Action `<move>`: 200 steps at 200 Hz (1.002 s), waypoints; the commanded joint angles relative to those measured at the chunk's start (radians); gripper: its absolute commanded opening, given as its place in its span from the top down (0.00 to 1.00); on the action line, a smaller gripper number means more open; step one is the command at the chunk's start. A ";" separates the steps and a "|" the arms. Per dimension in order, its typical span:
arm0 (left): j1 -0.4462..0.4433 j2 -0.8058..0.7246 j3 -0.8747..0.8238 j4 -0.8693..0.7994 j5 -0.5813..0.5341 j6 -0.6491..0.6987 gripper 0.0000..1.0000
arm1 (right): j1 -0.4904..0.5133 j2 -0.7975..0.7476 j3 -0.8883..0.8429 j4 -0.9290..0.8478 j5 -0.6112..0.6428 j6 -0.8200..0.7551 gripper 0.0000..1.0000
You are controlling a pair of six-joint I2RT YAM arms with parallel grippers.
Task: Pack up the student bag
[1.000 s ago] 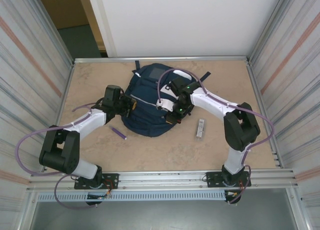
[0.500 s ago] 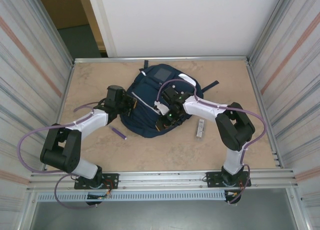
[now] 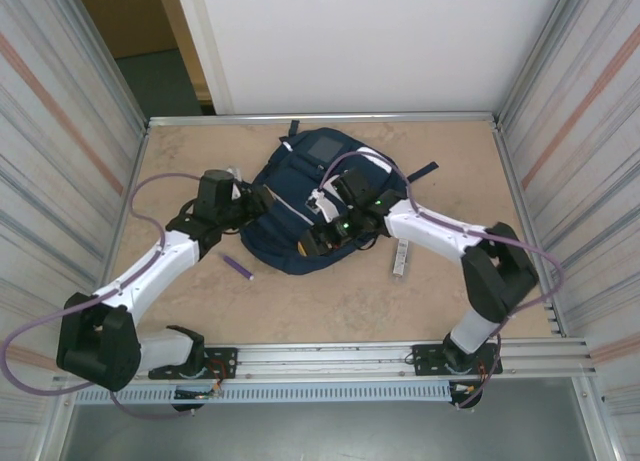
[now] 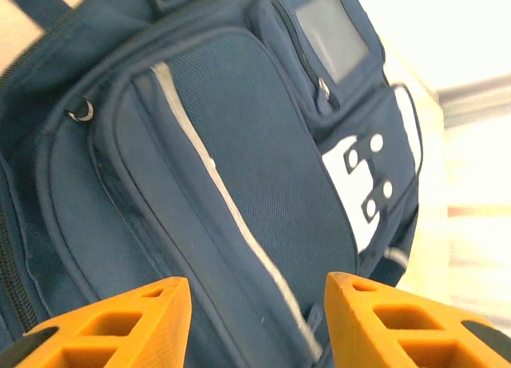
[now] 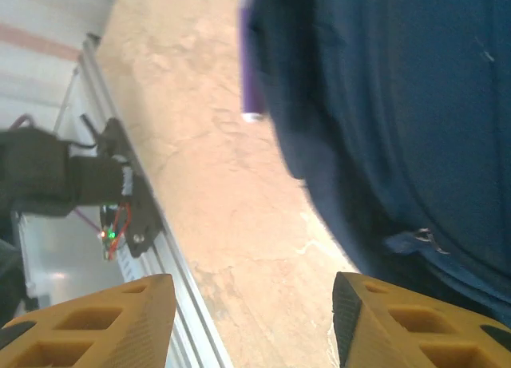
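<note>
The navy student bag [image 3: 300, 196] lies flat in the middle of the table, its front pocket, pale stripe and white patch facing up [image 4: 263, 160]. My left gripper [image 3: 256, 203] hovers open at the bag's left edge, with the stripe between its orange fingers [image 4: 255, 320]. My right gripper [image 3: 308, 243] stands open over the bag's near rim; between its fingertips [image 5: 254, 320] lies bare table, and the bag's dark side [image 5: 399, 104] is to the right. A purple marker [image 3: 237, 269] lies on the table left of the bag's front, seen also as purple marker [image 5: 250, 73].
A small grey-white oblong object [image 3: 401, 256] lies on the table right of the bag. Bag straps [image 3: 424, 170] trail toward the back. Metal walls close in on both sides, and a rail [image 3: 330, 356] runs along the near edge.
The left arm swung outward, its gripper staying at the bag's left edge. The right gripper rose and moved left over the bag toward its near rim. The bag shifted slightly.
</note>
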 commanded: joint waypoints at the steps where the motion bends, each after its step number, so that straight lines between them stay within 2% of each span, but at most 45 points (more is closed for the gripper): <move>1: -0.029 -0.014 0.000 -0.090 0.123 0.201 0.53 | 0.003 -0.142 -0.072 0.054 0.039 -0.292 0.45; 21: -0.081 -0.013 -0.027 -0.086 0.148 0.240 0.53 | -0.007 -0.200 -0.140 0.106 0.160 -0.524 0.46; 44: -0.096 -0.007 -0.043 -0.083 0.197 0.227 0.53 | -0.013 -0.179 -0.162 0.095 0.278 -0.824 0.46; 86: -0.111 -0.006 -0.068 -0.048 0.265 0.258 0.54 | -0.022 -0.032 -0.091 0.042 0.378 -1.102 0.46; 112: -0.137 0.000 -0.077 -0.027 0.264 0.286 0.57 | -0.022 0.044 -0.062 0.078 0.391 -1.176 0.46; 143: -0.167 0.064 -0.058 -0.017 0.270 0.287 0.57 | -0.012 0.097 -0.078 0.212 0.475 -1.215 0.47; 170: -0.194 0.114 -0.052 -0.017 0.235 0.278 0.56 | -0.013 0.121 -0.106 0.303 0.528 -1.251 0.52; 186: -0.209 0.141 -0.047 -0.015 0.218 0.268 0.55 | -0.008 0.122 -0.130 0.366 0.558 -1.247 0.71; 200: -0.221 0.161 -0.035 -0.009 0.210 0.266 0.54 | -0.010 0.097 -0.134 0.373 0.506 -1.212 0.81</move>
